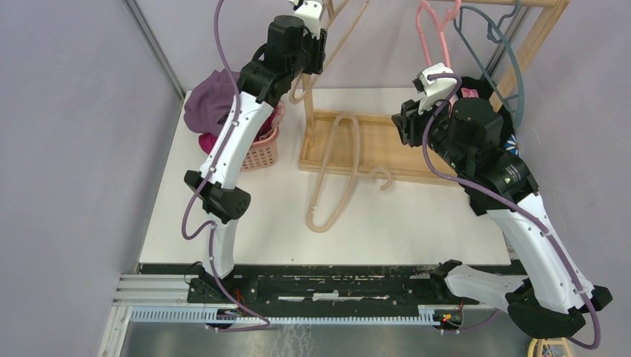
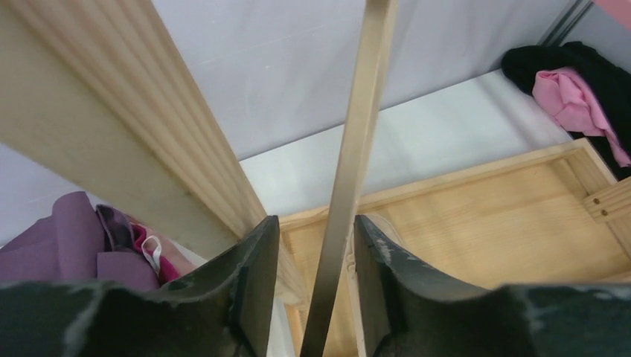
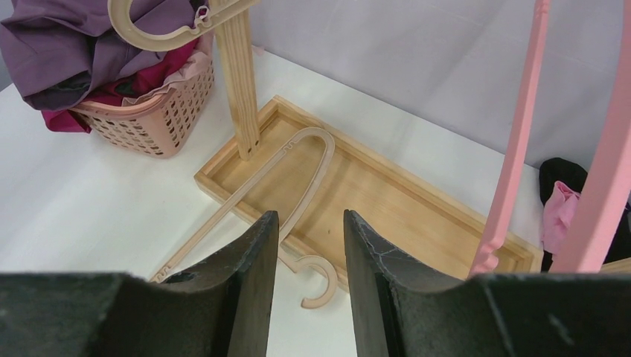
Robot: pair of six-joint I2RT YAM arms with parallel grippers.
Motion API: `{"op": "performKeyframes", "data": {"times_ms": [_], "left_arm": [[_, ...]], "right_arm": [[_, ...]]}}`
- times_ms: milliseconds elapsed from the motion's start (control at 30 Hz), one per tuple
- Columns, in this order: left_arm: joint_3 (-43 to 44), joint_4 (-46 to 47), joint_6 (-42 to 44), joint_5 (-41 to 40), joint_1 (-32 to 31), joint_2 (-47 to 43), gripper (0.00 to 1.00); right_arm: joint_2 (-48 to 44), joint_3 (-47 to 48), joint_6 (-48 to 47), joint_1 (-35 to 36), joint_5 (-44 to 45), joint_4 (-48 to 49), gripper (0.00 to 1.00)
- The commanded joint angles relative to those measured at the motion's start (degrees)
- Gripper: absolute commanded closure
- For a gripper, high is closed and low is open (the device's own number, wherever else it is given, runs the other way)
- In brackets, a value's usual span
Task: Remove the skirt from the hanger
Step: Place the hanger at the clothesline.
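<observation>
On the white bench, toward its left rear corner, a crumpled purple garment, seemingly the skirt, lies heaped over a pink plastic lattice basket, on top of red and pink cloth and free of any hanger. Just right of the basket stands a shallow rectangular wooden tray, from whose left end a ribbed wooden post rises. A beige plastic hanger lies flat across the tray's front rim, partly in the tray and partly on the bench. A second beige hanger shows against the top of the post. The left end effector is raised beside that post, its fingers parted around a thin tan bar with a gap showing on the left side; whether the bar touches the right finger cannot be told. The right end effector hovers above the tray, open and holding nothing, close to a pink hanger and a blue-grey hanger hung up behind it. Black and pink cloth lies past the tray's right end
</observation>
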Motion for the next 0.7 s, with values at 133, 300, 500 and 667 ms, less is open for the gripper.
{"op": "performKeyframes", "data": {"times_ms": [133,300,500,667], "left_arm": [[-1.3,4.68,-0.35,-1.17,-0.14,-5.07,0.28],[-4.09,5.2,0.72,-1.57,-0.09,-8.5,0.01],[-5.71,5.21,1.08,-0.28,-0.14,-11.62,0.01],[-10.21,4.08,3.34,-4.11,-0.14,-16.34,0.01]], "right_arm": [[-1.3,0.06,-0.03,0.33,0.84,1.82,0.51],[-1.07,-0.63,-0.09,0.32,0.31,1.58,0.49],[-0.77,-1.68,-0.06,0.33,-0.14,2.04,0.49],[-0.85,-2.4,0.13,0.32,-0.38,2.05,0.49]]}}
